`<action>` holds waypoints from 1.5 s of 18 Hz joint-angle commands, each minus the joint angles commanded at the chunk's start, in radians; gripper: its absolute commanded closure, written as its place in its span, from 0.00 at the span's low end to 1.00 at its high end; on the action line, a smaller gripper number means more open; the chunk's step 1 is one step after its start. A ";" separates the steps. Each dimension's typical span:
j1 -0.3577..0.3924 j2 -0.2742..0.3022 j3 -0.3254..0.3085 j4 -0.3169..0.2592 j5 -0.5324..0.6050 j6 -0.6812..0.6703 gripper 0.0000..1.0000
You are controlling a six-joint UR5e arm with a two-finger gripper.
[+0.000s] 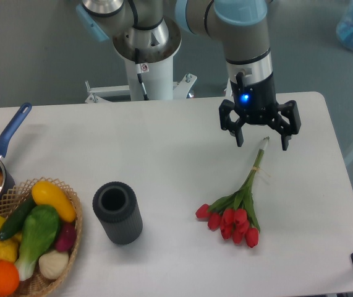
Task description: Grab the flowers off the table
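The flowers (238, 213), a bunch of red tulips with green leaves, lie flat on the white table (176, 154) at the right of centre. Their blooms point toward the front edge and their thin stems run up and to the right. My gripper (262, 143) hangs high above the table, fingers spread wide, open and empty. The right finger (285, 141) is much higher than the stem tip; nothing is between the fingers.
A dark grey ribbed cylinder cup (117, 212) stands upright left of the flowers. A wicker basket (71, 232) of vegetables and fruit sits at the front left corner. A pot with a blue handle (6, 139) is at the left edge. The arm's base (145, 55) stands behind the table.
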 joint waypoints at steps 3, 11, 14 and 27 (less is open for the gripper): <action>-0.003 -0.003 -0.006 0.000 0.003 0.070 0.00; 0.015 -0.008 -0.034 0.018 -0.006 0.063 0.00; 0.023 -0.014 -0.044 0.037 -0.005 0.063 0.00; 0.071 -0.058 -0.083 0.034 -0.003 0.107 0.00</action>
